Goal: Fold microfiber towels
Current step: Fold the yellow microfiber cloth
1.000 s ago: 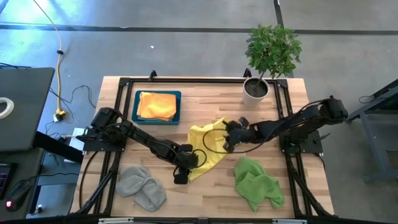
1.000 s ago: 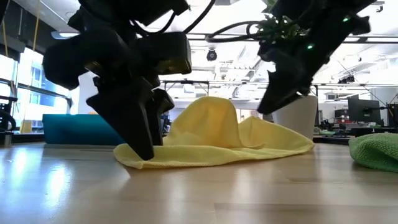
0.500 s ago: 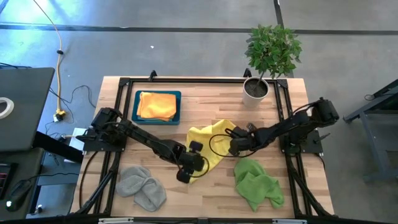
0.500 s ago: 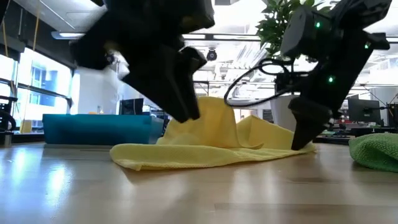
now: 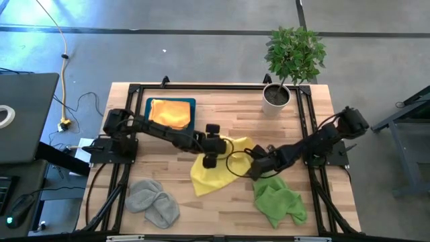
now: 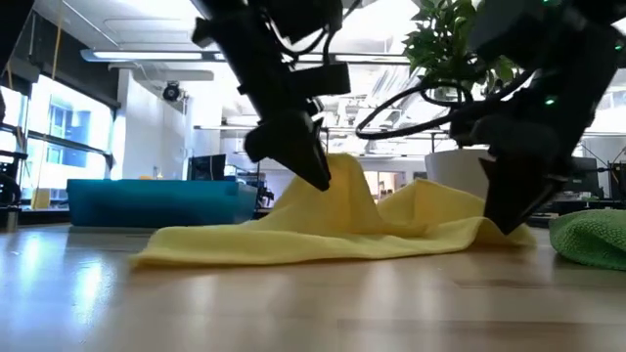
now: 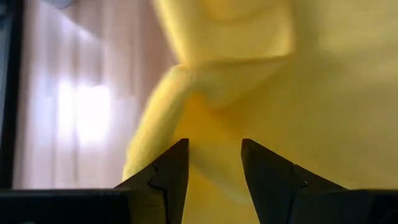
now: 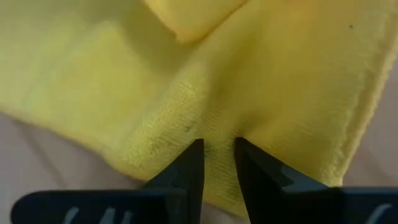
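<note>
Yellow towel (image 5: pixel 209 173) lies rumpled at mid-table, between the tray (image 5: pixel 170 115) and the green towel (image 5: pixel 277 199). Left gripper (image 5: pixel 209 161) moves above the yellow towel on its tray side, fingers part open and empty. Right gripper (image 5: pixel 254 171) pinches the yellow towel's edge nearest the green towel, fingers nearly together on the fabric.

One desk (image 5: pixel 222 94) carries four towels: one yellow towel (image 5: pixel 208 176), one orange towel (image 5: pixel 168 113), one grey towel (image 5: pixel 153 200) and one green towel (image 5: pixel 279 200). There is one teal tray (image 5: pixel 193 115), one potted plant (image 5: pixel 290 60) and two arms.
</note>
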Robot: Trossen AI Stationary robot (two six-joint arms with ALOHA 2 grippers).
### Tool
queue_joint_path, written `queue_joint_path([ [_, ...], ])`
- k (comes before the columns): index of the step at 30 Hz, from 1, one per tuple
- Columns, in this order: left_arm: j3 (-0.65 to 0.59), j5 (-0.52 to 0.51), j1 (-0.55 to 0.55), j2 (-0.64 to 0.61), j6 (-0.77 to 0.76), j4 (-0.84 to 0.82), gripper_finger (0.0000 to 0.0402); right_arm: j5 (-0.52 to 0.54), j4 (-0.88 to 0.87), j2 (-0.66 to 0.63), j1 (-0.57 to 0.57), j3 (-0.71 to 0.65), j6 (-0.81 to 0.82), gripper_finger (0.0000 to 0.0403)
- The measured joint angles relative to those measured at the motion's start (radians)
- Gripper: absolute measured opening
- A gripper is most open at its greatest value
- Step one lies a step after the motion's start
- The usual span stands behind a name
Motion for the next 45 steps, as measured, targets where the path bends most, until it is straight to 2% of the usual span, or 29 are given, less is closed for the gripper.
queue_joint_path([
  [2,0.001,-0.02,0.029,0.0,-0.006,0.016,0.0138,-0.005,0.005,0.0,0.023,0.0,0.025,0.0083],
  [8,0.002,-0.218,0.118,0.0,-0.202,-0.067,0.0138,-0.008,0.006,0.0,0.081,0.0,0.07,0.0083],
  [13,0.002,-0.233,0.16,-0.001,-0.305,-0.161,0.0138,-0.012,0.011,0.0,0.103,0.0,0.07,0.0083],
  [17,0.002,-0.231,0.166,-0.001,-0.31,-0.187,0.0138,-0.026,0.007,0.0,0.116,0.009,0.069,0.0083],
  [20,0.002,-0.163,0.134,-0.021,-0.292,-0.211,0.0138,-0.042,-0.03,0.002,0.124,0.054,0.046,0.0083],
  [25,0.001,0.117,0.042,-0.018,-0.217,-0.237,0.0138,-0.025,-0.151,0.002,0.128,0.185,-0.066,0.0083],
  [27,0.002,0.234,0.002,-0.013,-0.184,-0.223,0.0138,0.008,-0.2,0.002,0.128,0.243,-0.138,0.0083],
  [29,0.001,0.307,-0.037,-0.006,-0.16,-0.222,0.0138,0.09,-0.211,0.002,0.128,0.283,-0.238,0.0083],
  [32,0.002,0.331,-0.089,-0.007,-0.161,-0.217,0.0138,0.259,-0.145,0.001,0.124,0.296,-0.35,0.0083],
  [34,0.002,0.325,-0.114,-0.007,-0.196,-0.225,0.0138,0.317,-0.05,0.005,0.106,0.279,-0.422,0.0083],
  [39,-0.035,0.311,-0.152,-0.007,-0.319,-0.231,0.0138,0.305,0.203,0.063,0.043,0.211,-0.506,0.009],
  [45,-0.12,0.311,-0.18,-0.011,-0.427,-0.214,0.0138,0.297,0.334,0.169,-0.009,0.207,-0.589,0.0146],
])
